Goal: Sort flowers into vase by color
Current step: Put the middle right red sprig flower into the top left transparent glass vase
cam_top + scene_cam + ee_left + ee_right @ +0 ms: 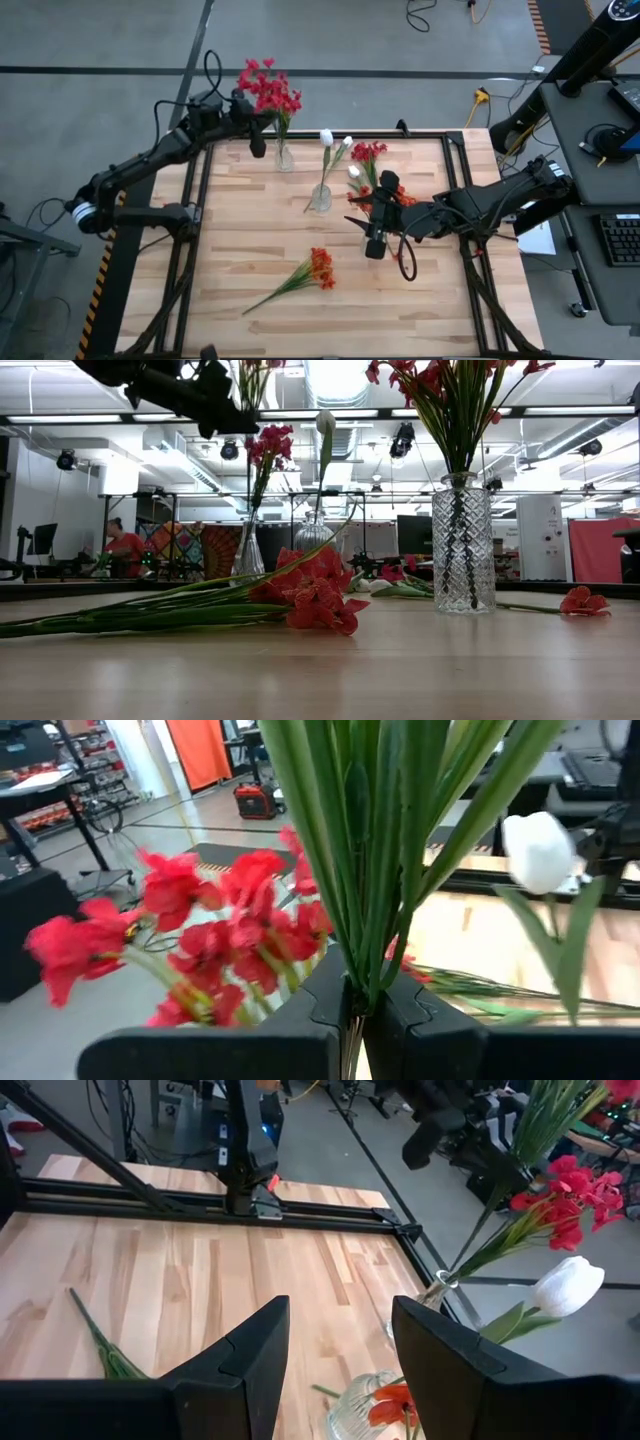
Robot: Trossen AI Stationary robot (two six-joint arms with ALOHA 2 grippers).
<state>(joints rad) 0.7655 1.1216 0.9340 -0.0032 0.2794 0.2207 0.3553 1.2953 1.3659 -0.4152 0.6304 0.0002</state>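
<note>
A bunch of crimson flowers (268, 88) stands over the far-left glass vase (285, 156), and my left gripper (259, 140) is shut on its stalks just above the vase. White buds (326, 137) stand in the middle vase (320, 198). My right gripper (335, 1350) is open above the cut-glass vase (365, 1405) with red and orange-red flowers (385, 195); its fingers touch nothing. One orange-red stem (320, 268) lies flat on the table near the front. My left gripper pinches several green stalks (365, 970) of the crimson bunch between its two fingers, coming level from the table's left and lying across them. The blooms (215, 935) stand upright above the fingers. The stalks run down toward the vase neck; whether their ends are inside, I cannot tell.
A loose white bud (353, 172) and red cluster (368, 152) lie between the middle and right vases. The wooden table (240, 230) has bare boards on its left half and near edge. A person in red (125, 548) is far behind the table.
</note>
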